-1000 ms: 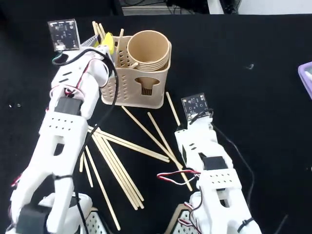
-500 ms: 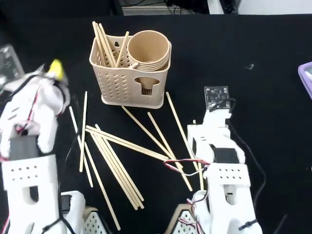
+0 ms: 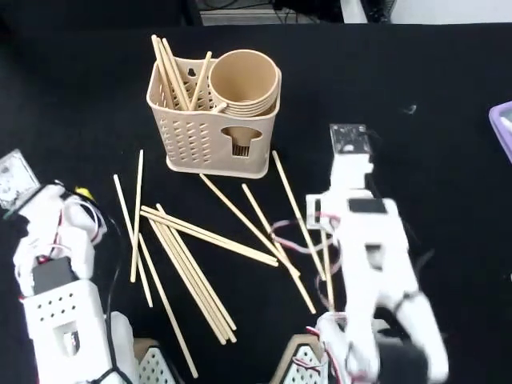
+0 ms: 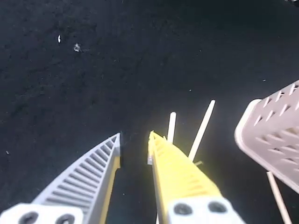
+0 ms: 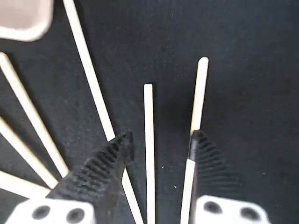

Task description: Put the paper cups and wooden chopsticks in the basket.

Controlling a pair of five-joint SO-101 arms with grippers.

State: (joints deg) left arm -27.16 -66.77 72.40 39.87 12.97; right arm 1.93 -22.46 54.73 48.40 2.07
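Beige perforated basket (image 3: 200, 144) – tan cups (image 3: 244, 80), pale wooden chopsticks (image 3: 190, 276), black table (image 3: 432, 160).

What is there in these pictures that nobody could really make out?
High view: how many paper cups sit nested in the basket; rims too close to count.
High view: chopsticks partly hidden under the right arm.
High view: purple object cut off by the edge.

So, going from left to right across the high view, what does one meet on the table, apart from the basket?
left arm → loose chopsticks → right arm → purple object at the picture's edge
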